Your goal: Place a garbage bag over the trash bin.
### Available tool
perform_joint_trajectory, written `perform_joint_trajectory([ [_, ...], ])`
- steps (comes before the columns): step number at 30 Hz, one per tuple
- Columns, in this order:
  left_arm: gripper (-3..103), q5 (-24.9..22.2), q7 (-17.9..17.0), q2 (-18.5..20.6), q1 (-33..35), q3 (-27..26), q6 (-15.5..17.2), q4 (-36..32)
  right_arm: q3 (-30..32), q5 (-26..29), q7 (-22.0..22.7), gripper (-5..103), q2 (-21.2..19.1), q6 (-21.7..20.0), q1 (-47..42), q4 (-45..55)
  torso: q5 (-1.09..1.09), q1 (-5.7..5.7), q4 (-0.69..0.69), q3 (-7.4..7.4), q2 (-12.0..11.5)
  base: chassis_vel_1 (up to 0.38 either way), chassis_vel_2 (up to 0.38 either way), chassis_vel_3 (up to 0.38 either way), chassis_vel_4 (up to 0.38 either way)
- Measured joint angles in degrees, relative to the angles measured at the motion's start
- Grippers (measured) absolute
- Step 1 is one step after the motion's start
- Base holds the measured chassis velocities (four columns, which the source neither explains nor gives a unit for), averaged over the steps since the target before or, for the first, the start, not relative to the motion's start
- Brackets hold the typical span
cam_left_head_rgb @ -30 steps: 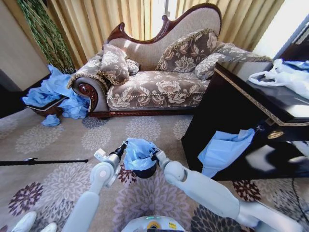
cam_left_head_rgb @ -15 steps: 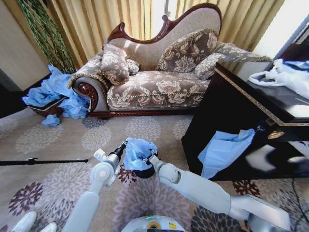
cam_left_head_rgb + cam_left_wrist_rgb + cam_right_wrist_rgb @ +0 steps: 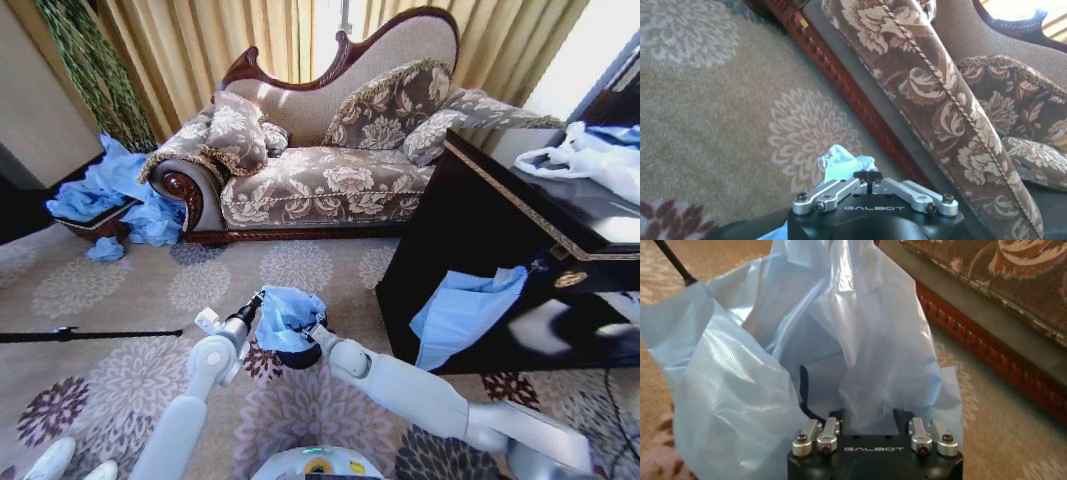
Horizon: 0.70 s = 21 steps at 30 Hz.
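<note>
Left gripper (image 3: 254,301) sits at the left rim of the trash bin (image 3: 298,355), its fingers pinched together on a corner of the garbage bag (image 3: 287,314); the left wrist view shows the blue tip poking out past the closed fingertips. That bag is bunched over the bin's top, hiding most of the black side. Right gripper (image 3: 316,330) is at the bin's right rim, fingers spread apart with blue film bulging between them in the right wrist view. Beyond the bin stands the sofa (image 3: 320,150).
</note>
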Motion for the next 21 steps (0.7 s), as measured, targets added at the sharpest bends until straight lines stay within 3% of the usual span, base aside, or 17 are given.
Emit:
perform_joint_trajectory([
  [3, 0, -0.1, 0.1, 0.2, 0.1, -0.1, 0.0, 0.0, -0.3, -0.4, -0.3, 38, 0.3, 0.0, 0.1, -0.5, 0.0, 0.0, 0.0, 0.0, 0.0, 0.0, 0.0, 0.0, 0.0],
  [6, 0, -0.2, 0.2, 0.3, 0.1, -0.2, 0.0, -0.1, -0.4, -0.5, -0.4, 35, 0.8, 0.0, 0.1, -1.3, 0.0, 0.0, 0.0, 0.0, 0.0, 0.0, 0.0, 0.0, 0.0],
  [7, 0, -0.3, 0.2, 0.4, 0.1, -0.2, -0.1, -0.2, -0.4, -0.7, -0.5, 25, 1.2, 0.3, 0.0, -2.2, 0.0, 0.0, 0.0, 0.0, 0.0, 0.0, 0.0, 0.0, 0.0],
  [9, 0, -0.3, 0.2, 0.4, 0.1, -0.2, -0.1, -0.3, -0.3, -0.9, -0.5, 25, 1.5, 0.5, -0.1, -2.8, 0.0, 0.0, 0.0, 0.0, 0.0, 0.0, 0.0, 0.0, 0.0],
  [12, 0, -0.4, 0.3, 0.5, 0.3, -0.2, -0.1, -0.5, 0.1, -0.8, 0.3, 9, 1.7, 0.9, -0.4, -3.1, 0.0, 0.0, 0.0, 0.0, 0.0, 0.0, 0.0, 0.0, 0.0],
  [15, 0, -0.4, 0.3, 0.5, 0.5, -0.2, -0.1, -0.7, 0.3, -0.6, 0.9, 2, 1.3, 0.9, -0.5, -2.5, 0.0, 0.0, 0.0, 0.0, 0.0, 0.0, 0.0, 0.0, 0.0],
  [21, 0, -0.4, 0.3, 0.4, 0.6, -0.1, -0.1, -1.0, 0.7, -0.2, 2.8, 0, 0.1, 0.9, -0.7, -0.2, 0.0, 0.0, 0.0, 0.0, 0.0, 0.0, 0.0, 0.0, 0.0],
])
